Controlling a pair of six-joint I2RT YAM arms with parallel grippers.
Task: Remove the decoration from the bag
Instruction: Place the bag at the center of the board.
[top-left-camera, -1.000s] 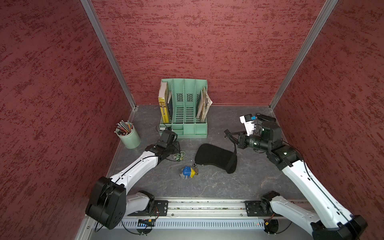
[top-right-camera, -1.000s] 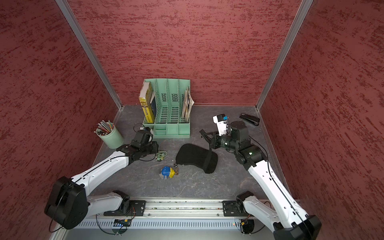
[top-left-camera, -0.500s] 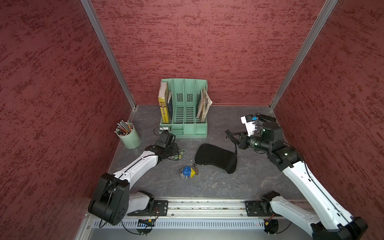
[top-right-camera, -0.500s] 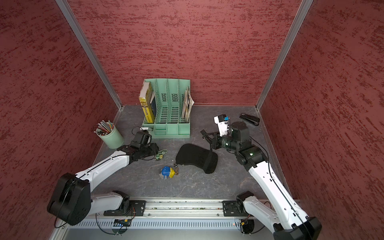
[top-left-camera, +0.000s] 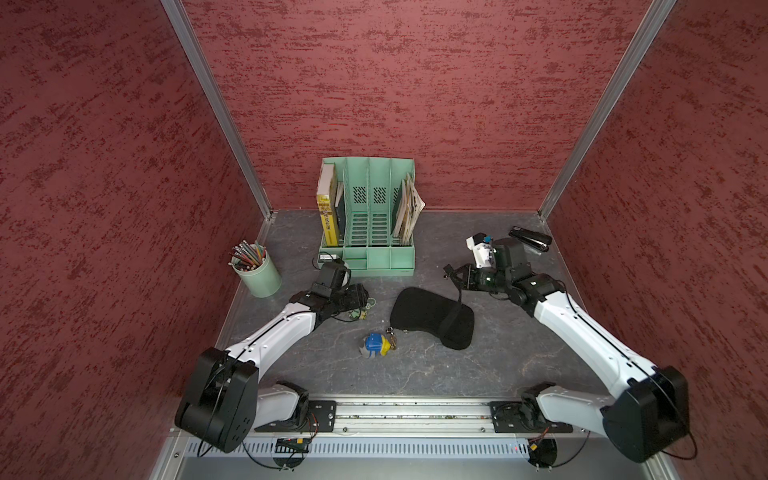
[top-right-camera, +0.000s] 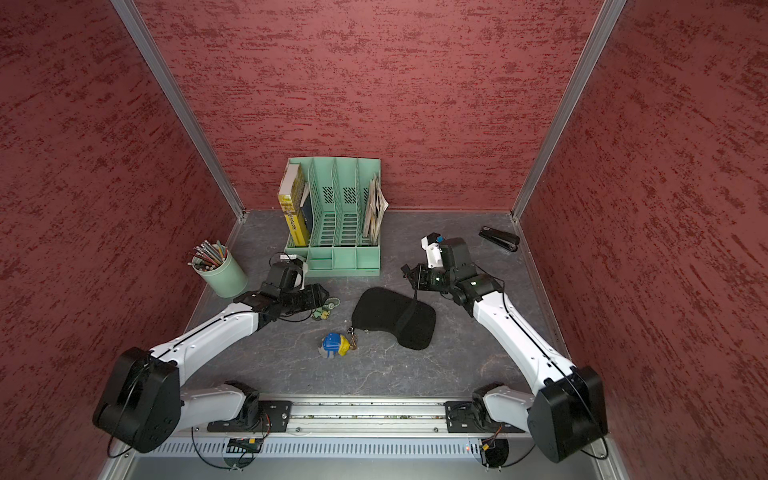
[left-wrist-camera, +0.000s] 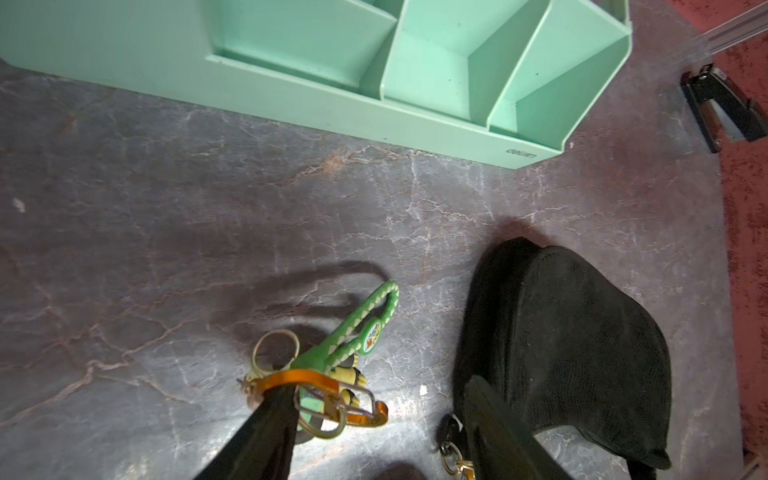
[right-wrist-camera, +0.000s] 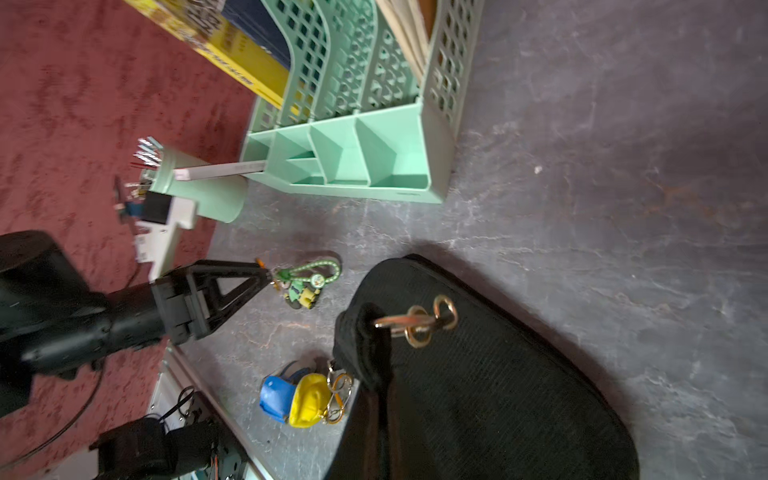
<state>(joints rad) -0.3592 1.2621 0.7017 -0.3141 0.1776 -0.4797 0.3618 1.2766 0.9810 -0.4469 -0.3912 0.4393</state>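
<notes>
The black bag (top-left-camera: 428, 316) (top-right-camera: 386, 311) lies flat mid-table. My right gripper (top-left-camera: 453, 276) (right-wrist-camera: 379, 419) is shut on its strap and holds it up, the metal clasp (right-wrist-camera: 419, 322) dangling. A green decoration (top-left-camera: 360, 313) (left-wrist-camera: 357, 332) with an orange carabiner (left-wrist-camera: 291, 380) hangs from my left gripper left of the bag, apart from it. My left gripper (top-left-camera: 363, 305) (left-wrist-camera: 382, 432) is open over it, the carabiner looped against one fingertip (left-wrist-camera: 270, 415). A blue and yellow decoration (top-left-camera: 376, 345) (right-wrist-camera: 291, 399) lies at the bag's near-left corner, its clip touching the bag.
A mint file rack (top-left-camera: 368, 232) with books stands at the back. A pencil cup (top-left-camera: 259, 274) sits at the left wall. A black stapler (top-left-camera: 532, 239) lies back right. Red walls close in three sides.
My left gripper's jaws have spread apart over the green decoration. The right arm still holds the strap but has come down.
</notes>
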